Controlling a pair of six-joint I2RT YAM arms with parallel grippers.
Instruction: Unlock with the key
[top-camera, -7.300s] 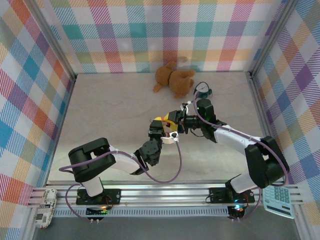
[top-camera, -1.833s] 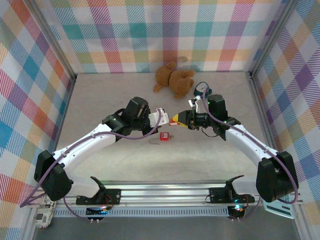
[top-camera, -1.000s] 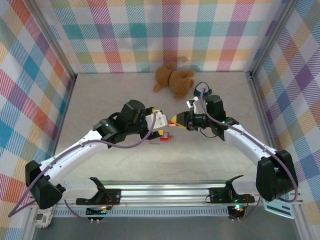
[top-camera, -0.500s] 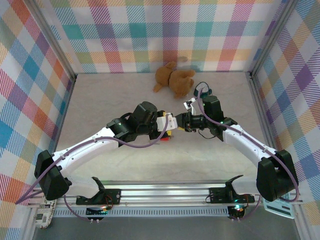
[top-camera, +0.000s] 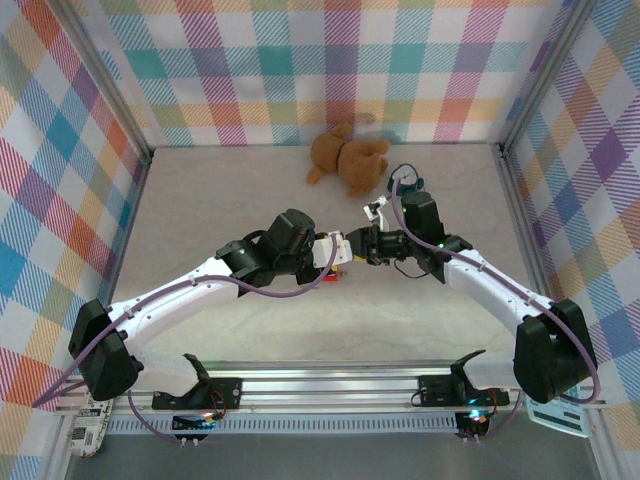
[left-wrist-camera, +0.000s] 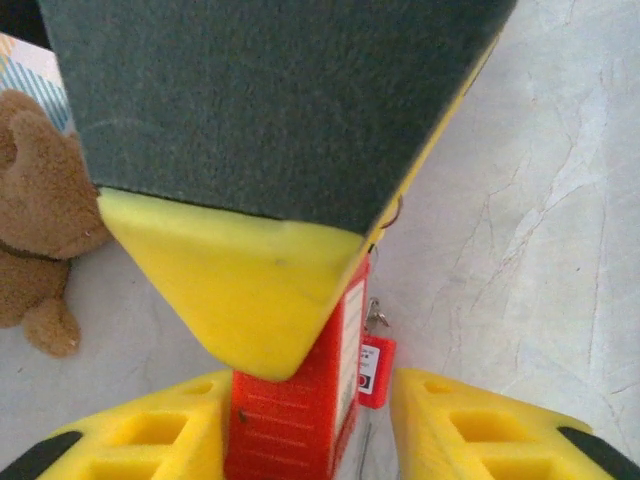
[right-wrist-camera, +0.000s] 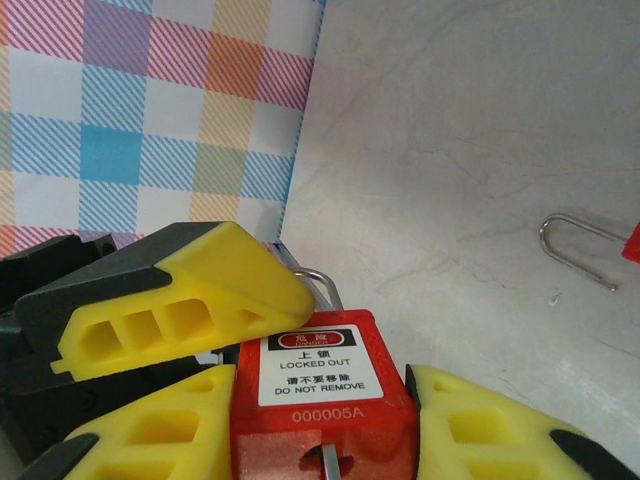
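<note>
1. Right tool (right-wrist-camera: 322, 385) is clamped on a red padlock (right-wrist-camera: 316, 372), held off the surface (right-wrist-camera: 480, 140) with the shackle pointing away from the wrist.
2. Key (right-wrist-camera: 326, 463): a thin silvery sliver at the padlock's near end. It looks seated in the keyway, and the head is hidden.
3. Left tool (left-wrist-camera: 310, 388) is part open and straddles the same padlock. There is a gap at one finger, so no grip.
4. A second red padlock (left-wrist-camera: 375, 360) lies on the surface nearby.
</note>
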